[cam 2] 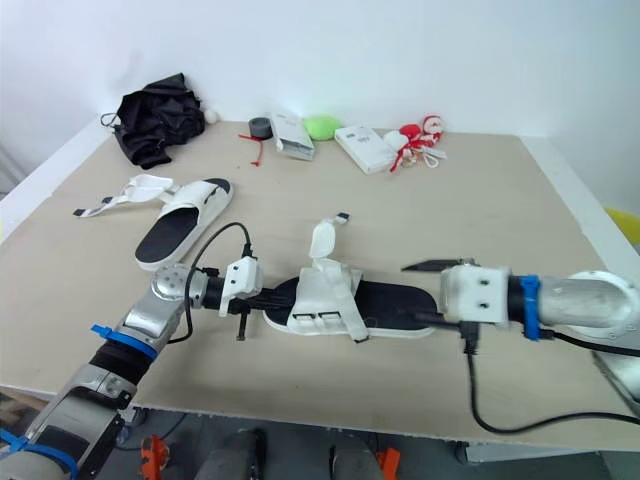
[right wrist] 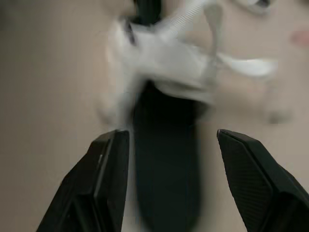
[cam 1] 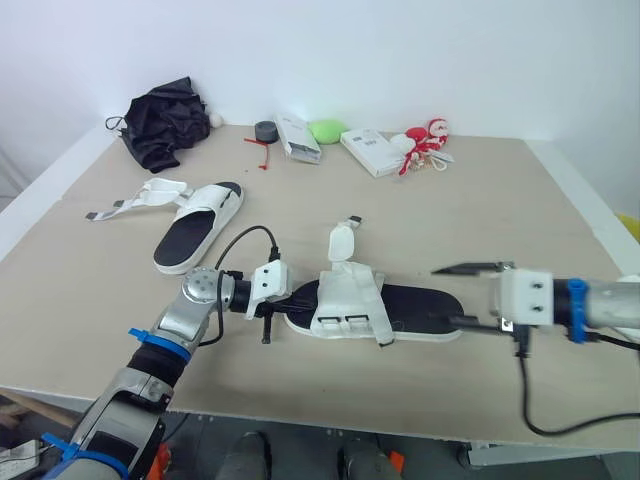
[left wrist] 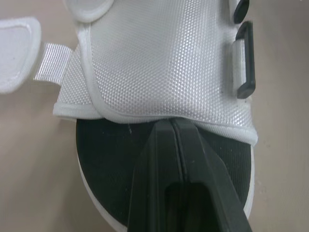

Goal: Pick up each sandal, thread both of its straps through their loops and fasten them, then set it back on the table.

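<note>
A broad table (cam 1: 500, 220) with a pale beige wooden top and a white rim is set against a plain white wall (cam 1: 400, 50), and even, bright light with only soft shadows is cast over it. Along the far edge, near the wall, a crumpled black cloth (cam 1: 165, 120), a dark roll of tape (cam 1: 265, 130), two white boxes (cam 1: 298, 137), a green lump (cam 1: 325, 130) and a red-and-white toy (cam 1: 425, 140) are laid out. A dark grey floor (cam 1: 310, 430) is seen below the near edge, and something yellow (cam 1: 632, 225) past the right edge.
</note>
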